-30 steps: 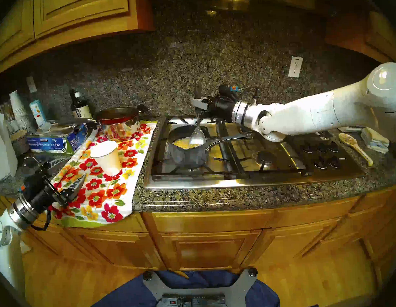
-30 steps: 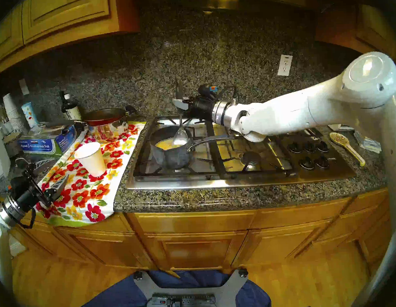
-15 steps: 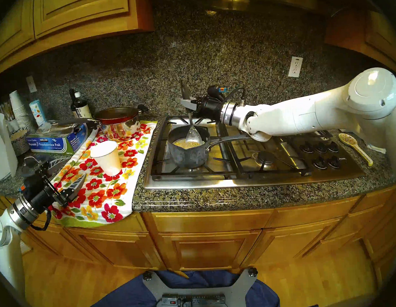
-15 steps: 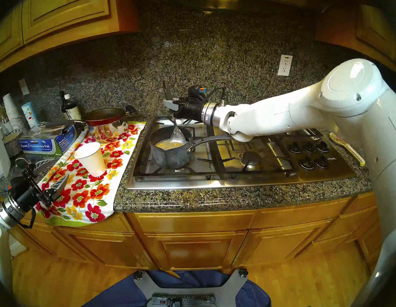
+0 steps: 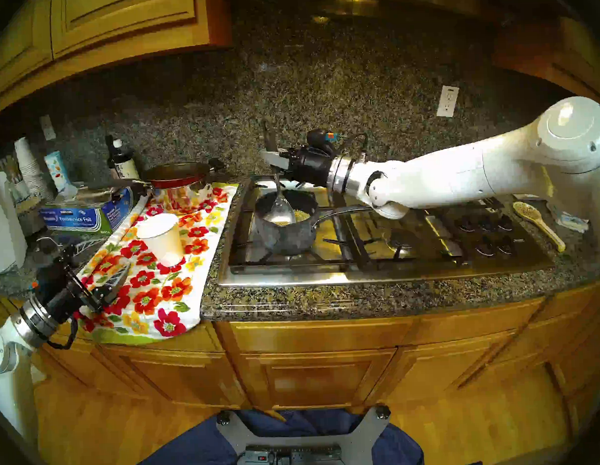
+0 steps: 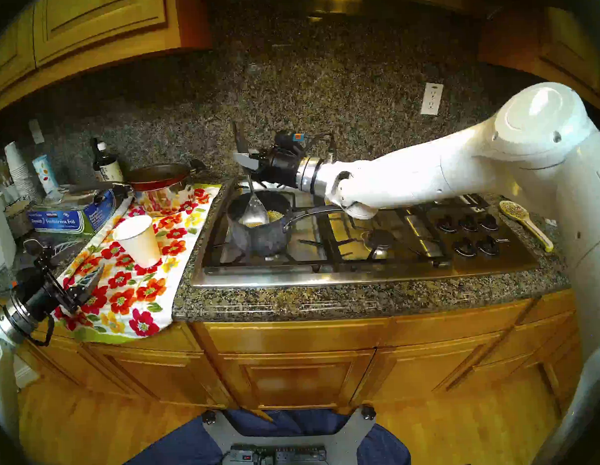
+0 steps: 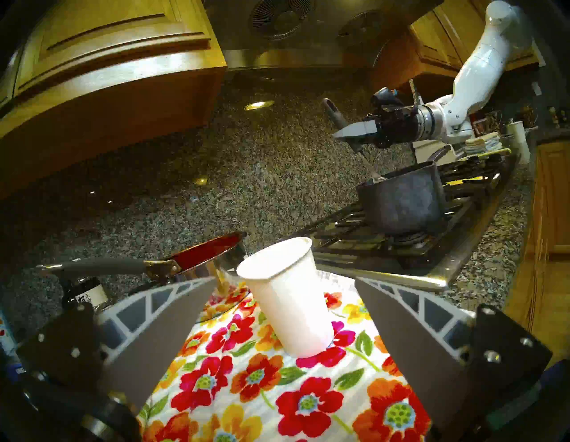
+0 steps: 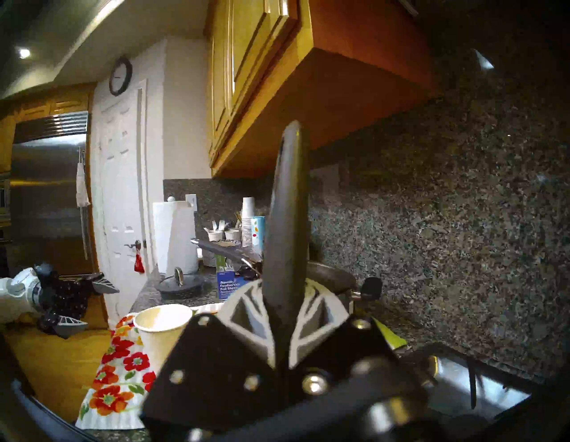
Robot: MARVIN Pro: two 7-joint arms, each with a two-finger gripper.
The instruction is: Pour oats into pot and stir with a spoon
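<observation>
- The right end effector [image 5: 275, 158] was clamped tight on the dark grey handle of the spoon [image 5: 282, 210], gripping it partway down so the handle's top stuck up above the fingers.
- The spoon hung almost upright, its shiny bowl down inside the pot [image 5: 286, 222] toward the pot's left side.
- The pot stood on the front left burner of the stovetop [image 5: 378, 244], with its long silver handle pointing right, under the right wrist.
- The oats [image 5: 303, 215] lay in the pot as a pale yellowish mass, showing just right of the spoon's bowl; whether the bowl touched them cannot be told.
- The left end effector [image 7: 282, 304] hung with its fingers spread wide and nothing between them, near the front left corner of the table [image 5: 294, 299], over the floral cloth [image 5: 150, 292].
- A white paper cup [image 5: 161, 238] stood on that cloth, tilted in the view, apart from the left fingers and left of the stovetop.
- A red pan [image 5: 179, 175] sat on a shiny steel pot at the cloth's rear edge.
- A yellow speckled spoon-shaped dish [image 5: 536, 221] lay near the table's right edge, beyond the stove knobs.
</observation>
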